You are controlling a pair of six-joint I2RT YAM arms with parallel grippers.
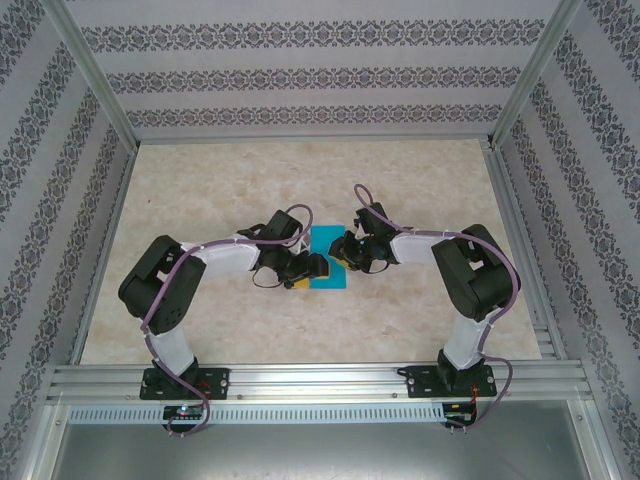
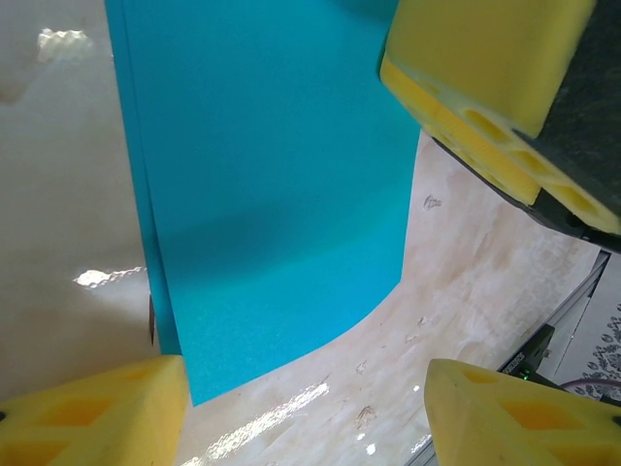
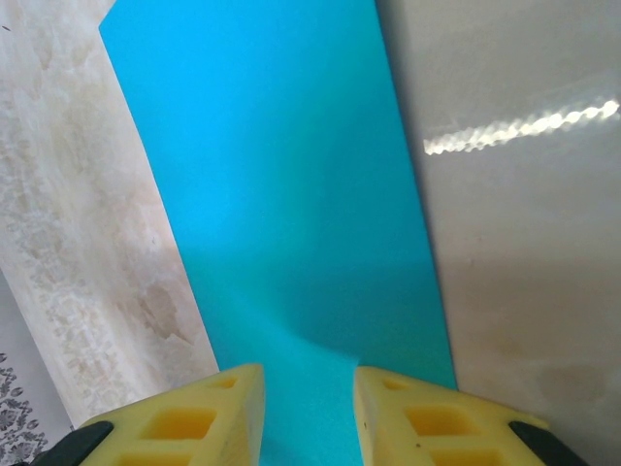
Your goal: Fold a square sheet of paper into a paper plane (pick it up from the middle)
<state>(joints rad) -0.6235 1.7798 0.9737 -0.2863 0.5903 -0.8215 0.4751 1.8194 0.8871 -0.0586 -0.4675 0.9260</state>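
Observation:
The square sheet of paper point(image 1: 326, 240) is bright teal and lies folded into a narrow rectangle at the middle of the table. In the left wrist view the paper point(image 2: 272, 175) shows two layers along its left edge, and its lower right edge bows in a curve. My left gripper point(image 1: 308, 270) point(image 2: 310, 427) is open at the paper's near left corner, one yellow finger beside that corner. My right gripper point(image 1: 343, 255) point(image 3: 309, 417) is open low over the paper point(image 3: 291, 175), a slight ridge of paper running into the gap. The right gripper's finger point(image 2: 475, 68) hangs over the paper's right side.
The tabletop point(image 1: 420, 320) is pale and marble-patterned, walled by patterned panels point(image 1: 300, 80) at the back and sides. Aluminium rails point(image 1: 320, 380) run along the near edge, where both arm bases are bolted. Upright posts point(image 1: 95, 80) stand at the back corners.

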